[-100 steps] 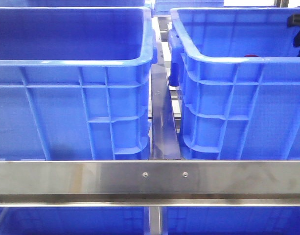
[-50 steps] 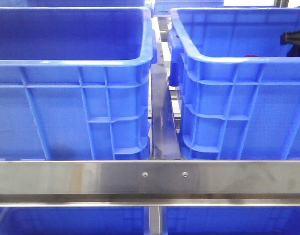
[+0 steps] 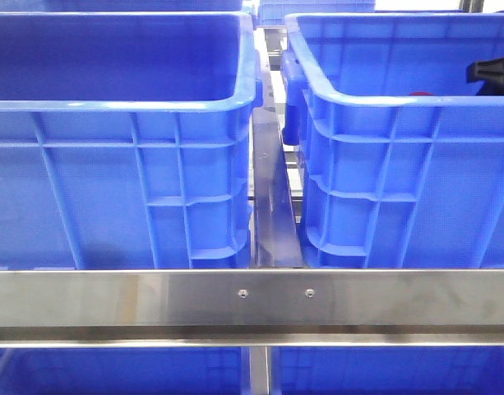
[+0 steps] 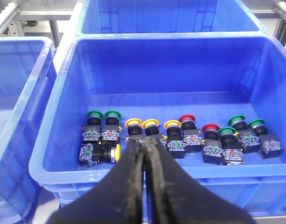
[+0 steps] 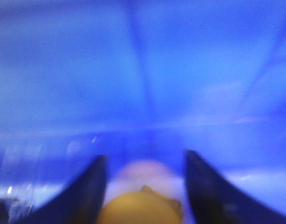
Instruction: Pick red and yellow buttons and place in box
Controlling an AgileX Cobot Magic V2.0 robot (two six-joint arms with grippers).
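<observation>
Yellow button sits clamped in the right gripper; left gripper jaws together, holding nothing.

Your left gripper has two long black fingers, tapered toward the tips, with worn, brown-flecked inner edges. Your right gripper shows two dark, curved, pointed fingers, heavily blurred.

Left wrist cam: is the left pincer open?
No, the left pincer has its fingers pressed together above the crate of push buttons.
</observation>
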